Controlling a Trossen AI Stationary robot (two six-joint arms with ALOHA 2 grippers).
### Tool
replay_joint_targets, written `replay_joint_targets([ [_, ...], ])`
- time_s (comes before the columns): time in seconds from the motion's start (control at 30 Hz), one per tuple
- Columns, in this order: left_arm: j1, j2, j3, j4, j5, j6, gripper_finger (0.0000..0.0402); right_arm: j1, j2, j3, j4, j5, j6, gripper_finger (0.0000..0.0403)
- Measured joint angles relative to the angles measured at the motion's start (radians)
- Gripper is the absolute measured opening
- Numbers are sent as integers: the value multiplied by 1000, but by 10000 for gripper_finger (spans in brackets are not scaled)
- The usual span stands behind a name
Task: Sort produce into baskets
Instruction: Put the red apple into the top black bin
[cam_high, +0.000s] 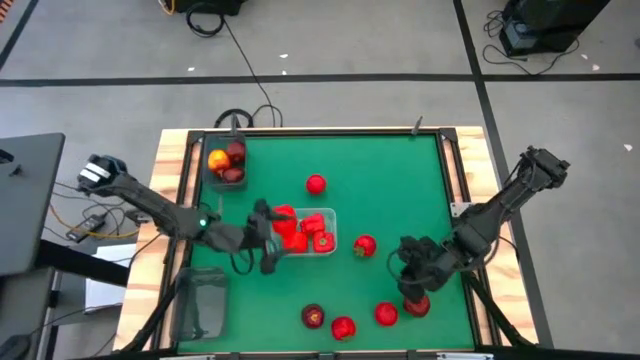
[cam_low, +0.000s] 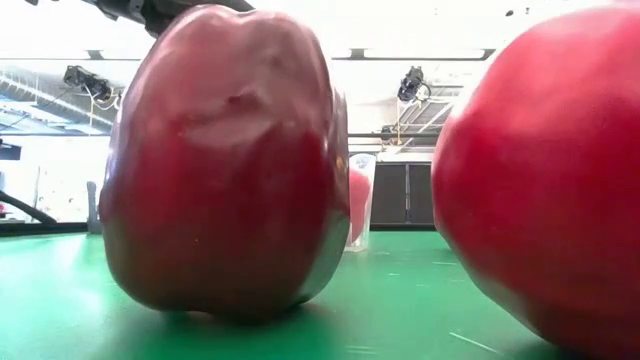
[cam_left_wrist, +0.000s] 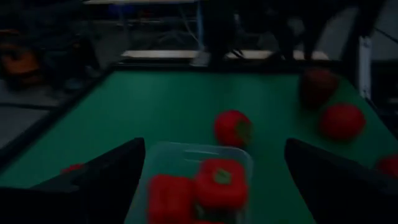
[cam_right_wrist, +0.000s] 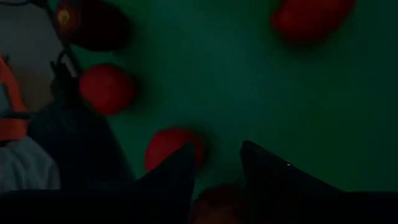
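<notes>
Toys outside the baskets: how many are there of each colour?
Red toys: 5, one of them below the right gripper
Dark maroon toys: 1
Total: 6

Both wrist views are dim and blurred (the high view evenly lit), while bright backlight washes out the low view.

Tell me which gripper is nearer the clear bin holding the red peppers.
Left. The left gripper hangs open right at the clear bin's left end, fingers either side of it. The right gripper is off to the bin's right, near the table's front edge, by a red fruit.
</notes>
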Motion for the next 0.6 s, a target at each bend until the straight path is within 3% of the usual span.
replay_joint_targets([
  [0.33, -106, 144, 0, 161, 5, -31, 392, 187, 91, 15, -87, -21, 309, 141],
  [0.6, -162, 145, 0, 240, 5, -46, 392, 231, 231, 248, -370, -71, 389, 141],
])
